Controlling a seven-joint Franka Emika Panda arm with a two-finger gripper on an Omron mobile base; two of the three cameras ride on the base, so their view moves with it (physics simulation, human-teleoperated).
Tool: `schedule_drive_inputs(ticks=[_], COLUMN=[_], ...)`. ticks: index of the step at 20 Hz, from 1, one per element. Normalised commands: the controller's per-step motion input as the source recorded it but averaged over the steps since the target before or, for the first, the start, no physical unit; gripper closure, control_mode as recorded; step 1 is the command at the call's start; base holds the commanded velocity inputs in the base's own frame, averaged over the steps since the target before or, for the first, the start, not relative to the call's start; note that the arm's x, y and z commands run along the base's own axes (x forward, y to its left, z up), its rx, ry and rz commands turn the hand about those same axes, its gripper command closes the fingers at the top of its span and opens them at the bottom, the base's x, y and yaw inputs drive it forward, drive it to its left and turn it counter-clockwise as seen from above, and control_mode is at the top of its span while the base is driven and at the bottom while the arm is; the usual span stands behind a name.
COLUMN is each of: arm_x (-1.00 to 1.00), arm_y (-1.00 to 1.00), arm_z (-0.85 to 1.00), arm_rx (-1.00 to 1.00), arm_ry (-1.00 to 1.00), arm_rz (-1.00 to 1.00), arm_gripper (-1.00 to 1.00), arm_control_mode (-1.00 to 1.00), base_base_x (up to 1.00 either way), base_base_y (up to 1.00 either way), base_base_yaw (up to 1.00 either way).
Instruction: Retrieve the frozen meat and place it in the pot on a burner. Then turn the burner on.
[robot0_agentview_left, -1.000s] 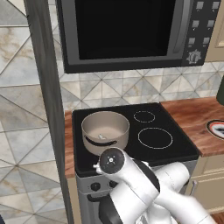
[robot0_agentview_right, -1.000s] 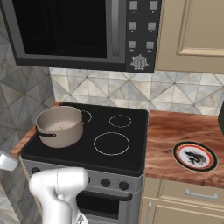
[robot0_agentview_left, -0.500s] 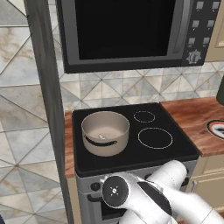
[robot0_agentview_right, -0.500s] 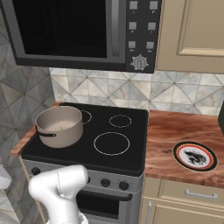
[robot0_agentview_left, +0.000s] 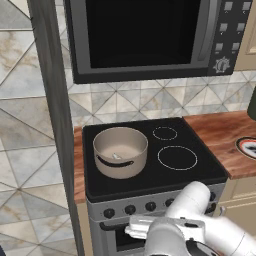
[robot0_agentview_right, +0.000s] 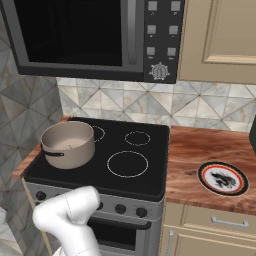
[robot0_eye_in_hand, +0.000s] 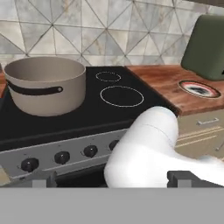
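The beige pot (robot0_agentview_left: 120, 150) with a dark handle band stands on the front-left zone of the black glass stove top (robot0_agentview_left: 150, 175). A small pale lump, the frozen meat (robot0_agentview_left: 116, 156), lies on its cream floor. The burner under the pot has no outline that I can make out. In the hand view the pot (robot0_eye_in_hand: 46, 85) sits up and to the left, above a row of dark knobs (robot0_eye_in_hand: 62, 157) on the stove front. My gripper (robot0_eye_in_hand: 113, 179) hangs low in front of the stove, open wide, with nothing between its dark fingertips (robot0_eye_in_hand: 43, 178).
Two thin white rings (robot0_agentview_left: 177, 157) mark the right side of the stove top. A microwave (robot0_agentview_left: 145, 35) hangs above. A patterned plate (robot0_agentview_right: 223, 178) lies on the wooden counter (robot0_agentview_right: 200, 150) to the right, with a dark appliance (robot0_eye_in_hand: 205, 48) behind it. A tall dark panel (robot0_agentview_left: 50, 100) stands to the left.
My arm has sunk from level with the stove's front edge to below it, in front of the oven. The gripper has stayed open. The pot has not moved.
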Motion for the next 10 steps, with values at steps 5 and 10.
schedule_drive_inputs(ticks=[5,10], arm_x=[0.04,0.25], arm_y=[0.14,0.12], arm_z=[-0.48,-0.75], arm_rx=[-0.07,-0.04], arm_ry=[-0.05,-0.05], arm_rz=[0.36,0.26], arm_gripper=[-1.00,-1.00], arm_control_mode=[-1.00,-1.00], base_base_x=[0.00,0.00], base_base_y=[0.00,0.00], base_base_yaw=[0.00,0.00])
